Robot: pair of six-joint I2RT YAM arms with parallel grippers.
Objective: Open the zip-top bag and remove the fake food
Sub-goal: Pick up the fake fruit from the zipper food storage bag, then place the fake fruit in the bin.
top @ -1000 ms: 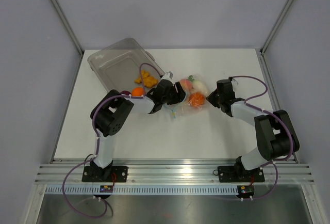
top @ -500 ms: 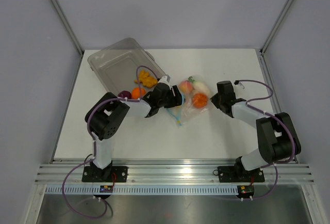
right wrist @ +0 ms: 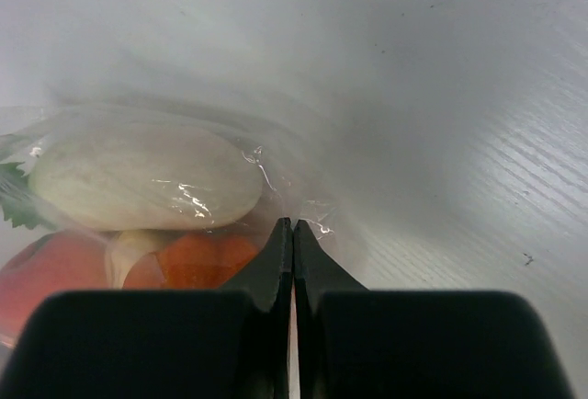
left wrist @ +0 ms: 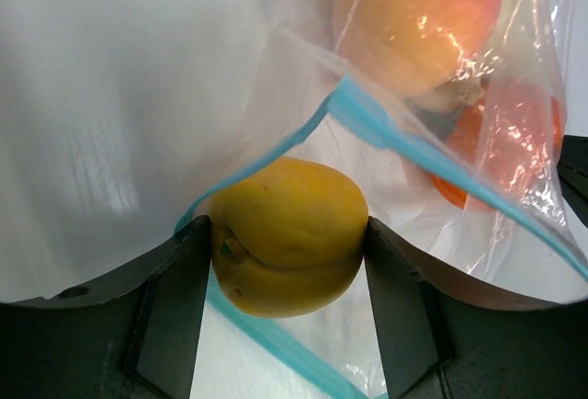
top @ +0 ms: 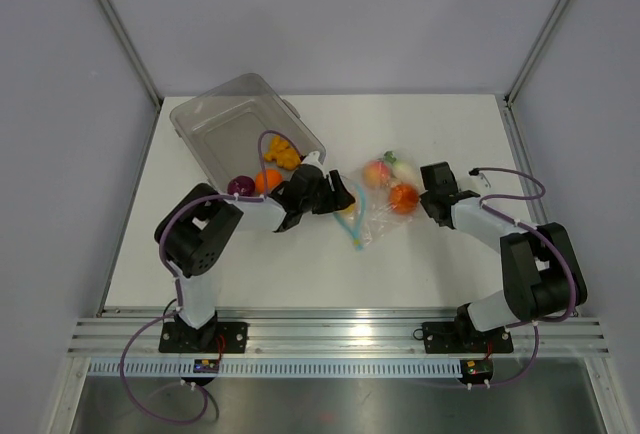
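The zip-top bag (top: 385, 204) lies mid-table, clear with a light-blue zip strip (top: 355, 229), its mouth open toward the left. My left gripper (top: 340, 199) is shut on a yellow toy fruit (left wrist: 289, 233) right at the bag's mouth, over the zip strip (left wrist: 413, 146). A peach (top: 377, 172), an orange piece (top: 403, 197) and a white vegetable (top: 395, 164) are inside the bag. My right gripper (top: 428, 192) is shut on the bag's plastic at its right end, fingertips (right wrist: 283, 238) closed beside the white vegetable (right wrist: 138, 183).
A rigid clear tub (top: 235, 124) lies tilted at the back left. Yellow-orange pieces (top: 283, 154), an orange fruit (top: 266, 180) and a purple one (top: 240, 185) sit at its near end, just left of my left gripper. Grey walls enclose the table.
The right gripper has drawn the bag to the right. The left gripper has come back toward the near left with the yellow fruit, now at the bag's mouth.
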